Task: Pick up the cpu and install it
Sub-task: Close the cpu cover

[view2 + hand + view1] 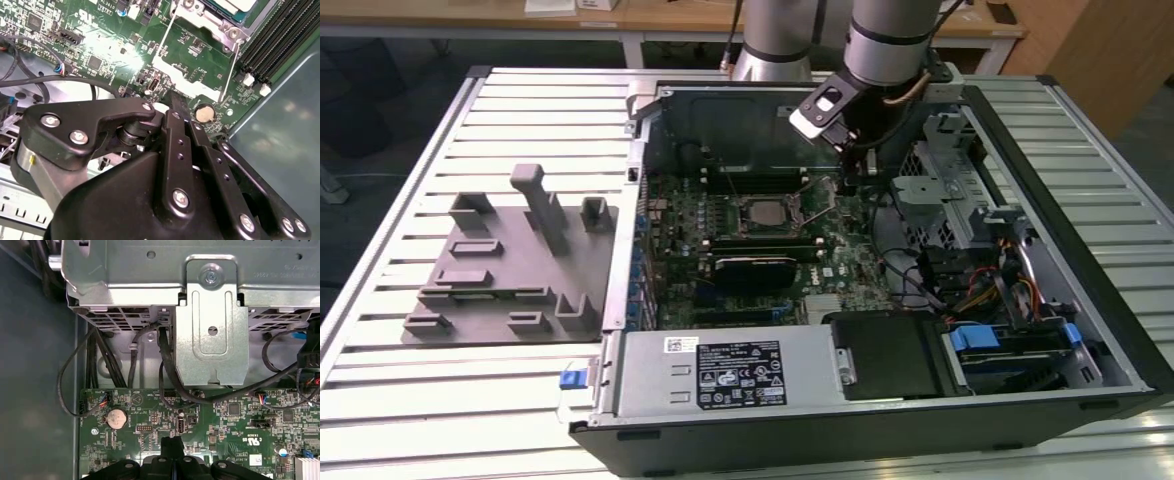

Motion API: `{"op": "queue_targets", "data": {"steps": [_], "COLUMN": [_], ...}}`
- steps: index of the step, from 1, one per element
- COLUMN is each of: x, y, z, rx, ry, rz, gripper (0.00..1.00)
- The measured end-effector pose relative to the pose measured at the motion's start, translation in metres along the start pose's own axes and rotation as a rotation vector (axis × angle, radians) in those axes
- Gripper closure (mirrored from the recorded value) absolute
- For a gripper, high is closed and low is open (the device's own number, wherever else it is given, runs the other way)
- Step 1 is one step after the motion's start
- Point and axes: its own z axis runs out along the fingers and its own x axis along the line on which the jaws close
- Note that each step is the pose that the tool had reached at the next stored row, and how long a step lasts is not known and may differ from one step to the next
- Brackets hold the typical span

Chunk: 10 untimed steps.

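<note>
Carefully now: your gripper (172, 444), pinched together, hangs beside the socket (200, 22); keep it off the seated cpu (232, 4).

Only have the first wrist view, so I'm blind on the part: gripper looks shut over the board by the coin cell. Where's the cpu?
Observer: In the exterior view the cpu lies in the socket mid-motherboard, not in the gripper.
Operator: Gripper relative to it?
Observer: Low over the board, on the exterior view's right of the socket, apart from the cpu.
Operator: Does the second wrist view catch it?
Observer: Yes. The cpu's silver top and green rim show beyond the coin cell, with a metal frame around them. Whether the frame is latched, I cannot tell.
</note>
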Motion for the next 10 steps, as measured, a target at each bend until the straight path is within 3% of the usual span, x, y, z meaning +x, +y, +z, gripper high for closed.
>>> {"op": "queue_targets", "data": {"steps": [10], "x": [0.0000], "y": [-0.0010], "z": [0.0014], "rx": [0.0000], "ry": [0.0000], "rz": [0.000], "gripper": [0.89]}}
